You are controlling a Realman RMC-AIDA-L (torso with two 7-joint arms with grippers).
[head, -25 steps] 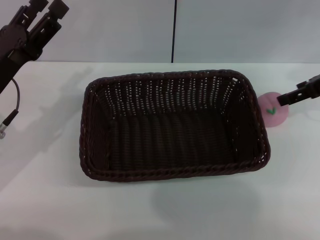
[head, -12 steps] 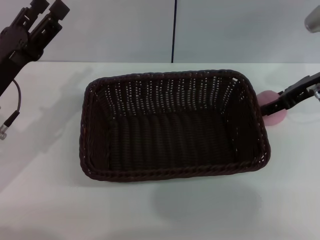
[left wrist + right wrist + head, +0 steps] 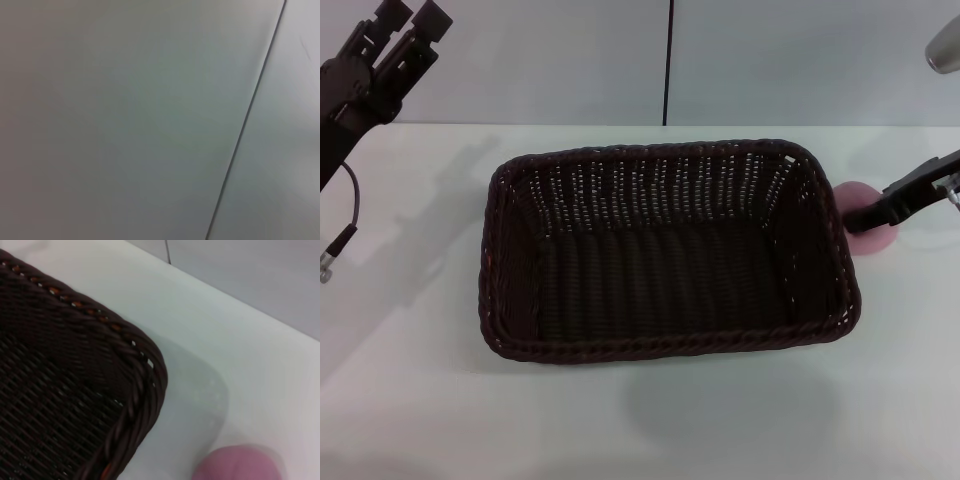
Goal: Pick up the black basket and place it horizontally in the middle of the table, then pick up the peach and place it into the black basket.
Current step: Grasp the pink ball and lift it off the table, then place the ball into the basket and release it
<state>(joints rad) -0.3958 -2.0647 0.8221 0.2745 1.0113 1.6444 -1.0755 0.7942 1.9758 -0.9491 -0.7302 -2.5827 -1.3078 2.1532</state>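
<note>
The right gripper (image 3: 880,213), its opening impossible to judge, has moved in over the peach (image 3: 868,235) just right of the black basket (image 3: 665,250), so grasping looks imminent.

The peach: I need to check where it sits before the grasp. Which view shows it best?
The head view: the peach sits on the table beside the black basket, partly behind the right gripper. The right wrist view catches only its top; the left wrist view misses it.
</note>
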